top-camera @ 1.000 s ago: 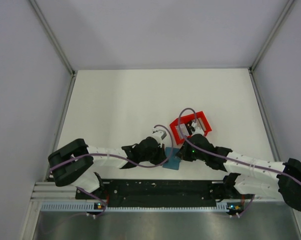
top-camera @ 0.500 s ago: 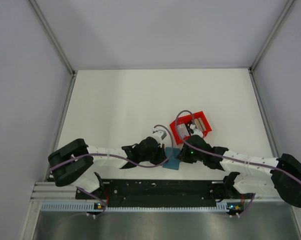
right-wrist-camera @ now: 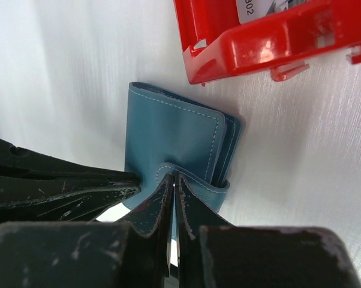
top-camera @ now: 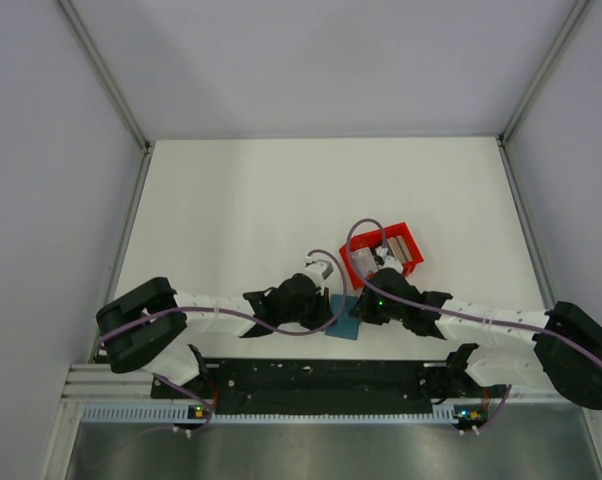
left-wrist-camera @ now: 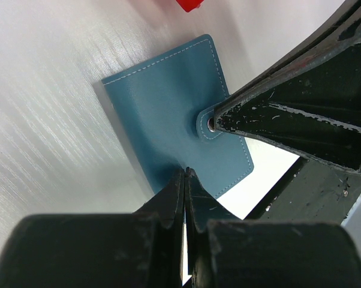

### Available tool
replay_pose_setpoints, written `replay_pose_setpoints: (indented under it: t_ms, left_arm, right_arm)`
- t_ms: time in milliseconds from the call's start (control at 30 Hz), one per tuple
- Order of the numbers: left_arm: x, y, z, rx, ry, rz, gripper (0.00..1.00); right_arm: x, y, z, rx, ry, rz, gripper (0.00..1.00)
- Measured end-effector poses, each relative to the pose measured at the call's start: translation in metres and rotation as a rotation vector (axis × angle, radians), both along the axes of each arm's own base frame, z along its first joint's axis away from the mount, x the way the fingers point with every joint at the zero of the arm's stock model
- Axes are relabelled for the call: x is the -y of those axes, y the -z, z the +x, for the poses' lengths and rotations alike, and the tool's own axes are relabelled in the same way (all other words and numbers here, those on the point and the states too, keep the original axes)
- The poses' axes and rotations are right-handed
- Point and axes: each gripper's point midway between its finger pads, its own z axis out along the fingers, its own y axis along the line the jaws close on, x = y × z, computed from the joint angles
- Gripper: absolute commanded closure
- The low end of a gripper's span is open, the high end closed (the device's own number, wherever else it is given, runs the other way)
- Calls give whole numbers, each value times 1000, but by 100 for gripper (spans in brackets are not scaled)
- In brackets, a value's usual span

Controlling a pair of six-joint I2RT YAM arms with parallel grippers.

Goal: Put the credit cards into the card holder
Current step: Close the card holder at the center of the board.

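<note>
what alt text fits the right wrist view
The right gripper, black fingers shut, presses on the strap tab of a closed teal-blue stitched leather wallet lying on a white table. The left gripper, at frame left, touches the wallet's edge, and a red plastic tray holding a printed card sits just beyond.

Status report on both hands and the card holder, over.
Left hand shut, tips at card holder edge. Right hand shut, tips on its snap tab. Holder closed; cards in red tray. Nothing in the way.
</note>
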Motion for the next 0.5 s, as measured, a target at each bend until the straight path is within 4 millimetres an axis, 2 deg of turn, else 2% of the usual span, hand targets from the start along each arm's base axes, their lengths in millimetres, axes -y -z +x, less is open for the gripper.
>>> replay_pose_setpoints:
  t_ms: [500]
  left_arm:
    - [0,0,0,-1,1,1,100]
  right_arm:
    - [-7,1,10,-8,7,-42,98]
